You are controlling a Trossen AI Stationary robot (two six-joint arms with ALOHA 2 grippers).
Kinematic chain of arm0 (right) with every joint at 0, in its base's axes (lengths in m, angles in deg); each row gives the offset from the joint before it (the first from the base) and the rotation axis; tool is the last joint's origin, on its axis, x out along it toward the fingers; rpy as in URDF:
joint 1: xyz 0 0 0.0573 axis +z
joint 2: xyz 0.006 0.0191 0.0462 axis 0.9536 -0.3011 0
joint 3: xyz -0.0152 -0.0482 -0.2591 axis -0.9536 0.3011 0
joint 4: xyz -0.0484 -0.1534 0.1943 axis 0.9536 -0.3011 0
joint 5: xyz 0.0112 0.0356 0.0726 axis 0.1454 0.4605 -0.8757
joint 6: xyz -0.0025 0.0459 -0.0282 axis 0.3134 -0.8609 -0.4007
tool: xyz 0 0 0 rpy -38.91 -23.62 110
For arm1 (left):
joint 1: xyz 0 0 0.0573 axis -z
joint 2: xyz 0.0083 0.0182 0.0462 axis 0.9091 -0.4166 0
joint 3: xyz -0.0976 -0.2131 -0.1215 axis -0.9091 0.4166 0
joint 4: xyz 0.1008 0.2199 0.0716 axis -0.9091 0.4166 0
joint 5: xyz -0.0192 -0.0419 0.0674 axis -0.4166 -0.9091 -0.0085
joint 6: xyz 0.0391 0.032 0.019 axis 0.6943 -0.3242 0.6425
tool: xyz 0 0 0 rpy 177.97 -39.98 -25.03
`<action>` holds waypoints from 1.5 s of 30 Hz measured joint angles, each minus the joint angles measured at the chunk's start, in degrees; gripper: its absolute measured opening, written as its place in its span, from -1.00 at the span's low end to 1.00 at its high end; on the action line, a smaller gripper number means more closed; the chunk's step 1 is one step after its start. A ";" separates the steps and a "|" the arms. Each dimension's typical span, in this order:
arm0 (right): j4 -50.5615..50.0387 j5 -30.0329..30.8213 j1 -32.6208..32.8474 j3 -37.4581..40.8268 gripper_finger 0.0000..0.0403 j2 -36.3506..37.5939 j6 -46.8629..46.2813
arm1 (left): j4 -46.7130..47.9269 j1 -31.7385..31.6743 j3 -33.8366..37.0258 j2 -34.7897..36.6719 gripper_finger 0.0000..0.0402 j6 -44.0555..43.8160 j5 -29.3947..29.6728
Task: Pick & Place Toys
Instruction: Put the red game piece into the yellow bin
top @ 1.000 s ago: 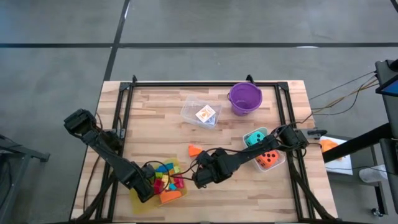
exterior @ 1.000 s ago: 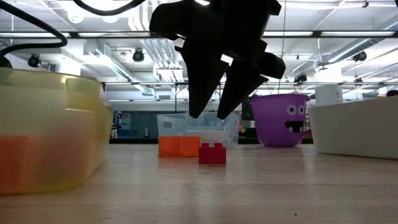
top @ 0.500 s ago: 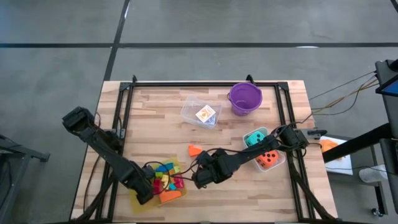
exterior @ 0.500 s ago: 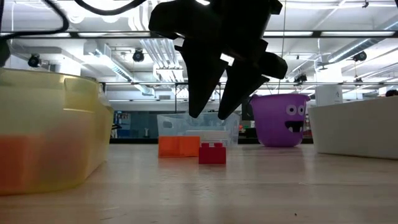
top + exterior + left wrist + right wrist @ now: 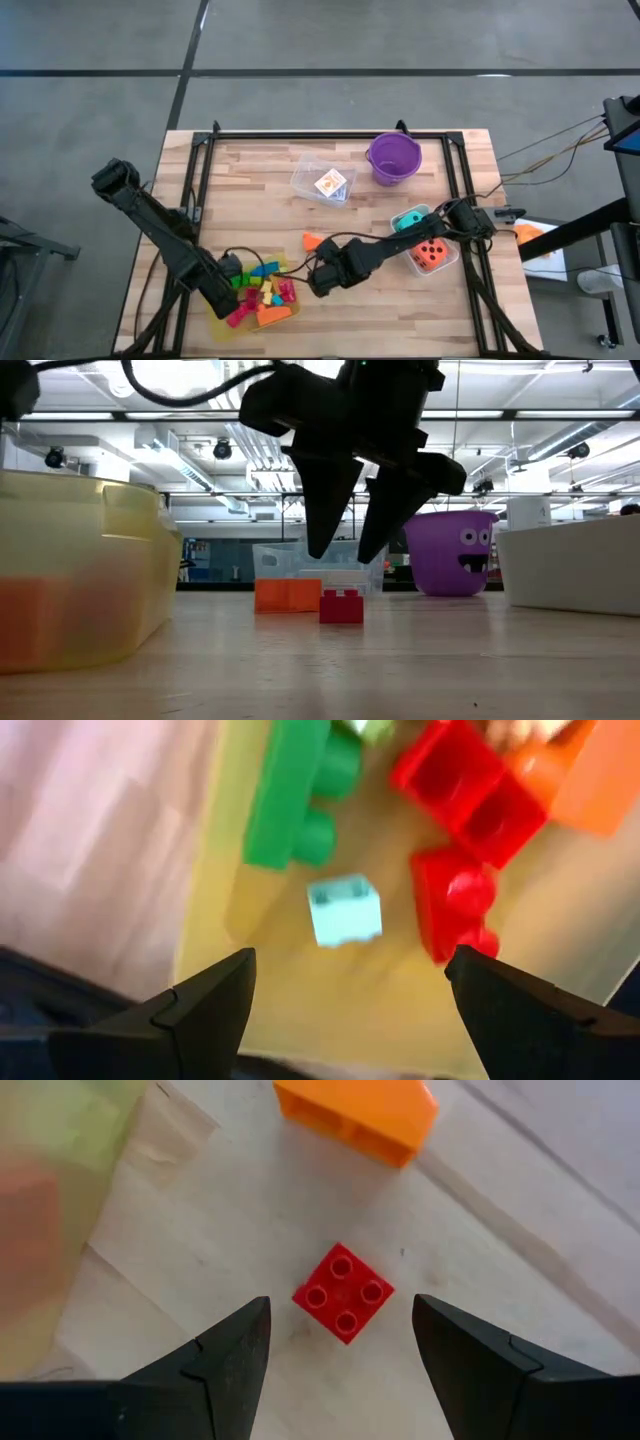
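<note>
Left arm has drawn back; left gripper spread, empty, over the yellow tray. Right gripper spread above the red brick on the desk beside an orange wedge. Pick pending, I judge: descend, straddle, close.

bright ceiling lights; left wrist view blurred.

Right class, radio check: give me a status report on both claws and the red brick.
Right claw open, above the red brick. Brick sits on the table, untouched. Left claw open over the yellow tray. Nothing in the way.
</note>
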 joint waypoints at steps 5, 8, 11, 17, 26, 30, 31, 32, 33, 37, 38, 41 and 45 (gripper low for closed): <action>-0.42 -3.59 -1.44 0.00 0.20 0.00 -2.44 | 0.16 0.00 0.02 2.16 0.63 1.02 4.94; -0.91 -4.52 -2.38 0.02 0.20 0.00 -4.39 | 0.17 -0.07 0.07 2.81 0.63 2.55 6.83; -0.90 -5.78 -3.39 0.42 0.20 0.00 -6.38 | 0.20 -0.22 0.11 2.87 0.63 4.20 7.95; -0.73 -4.64 -3.72 0.59 0.20 -0.04 -10.20 | -0.01 -0.22 0.11 2.90 0.63 8.69 11.42; 2.27 -4.29 -3.69 0.76 0.20 -3.58 -10.88 | -4.03 0.53 -2.31 3.03 0.63 16.97 15.66; -1.03 -2.04 -3.55 0.76 0.20 -3.69 -11.69 | -4.90 3.16 -6.31 3.03 0.63 21.05 20.43; -1.31 -2.18 -3.55 0.76 0.20 -3.58 -11.79 | -5.00 4.01 -7.43 3.03 0.63 22.63 22.66; -0.92 -2.57 -3.51 0.76 0.20 -3.58 -11.81 | -5.11 5.05 -8.50 3.03 0.63 24.63 25.49; -0.19 -3.09 -3.49 0.76 0.20 -3.58 -11.76 | -5.52 6.18 -9.50 3.03 0.63 26.56 28.68; 0.64 -4.66 -3.38 0.76 0.20 -3.54 -11.48 | -6.74 9.57 -12.85 3.05 0.63 32.35 40.71; 0.55 -4.84 -3.30 0.76 0.20 -3.54 -11.72 | -6.92 10.03 -13.41 3.07 0.63 32.63 42.70; 0.45 -5.78 -2.93 0.76 0.20 -3.54 -12.50 | -6.91 10.12 -14.14 3.11 0.63 32.61 45.95; 0.05 -6.35 -2.07 0.74 0.20 -3.52 -14.46 | -7.63 9.75 -13.75 3.11 0.63 32.44 46.22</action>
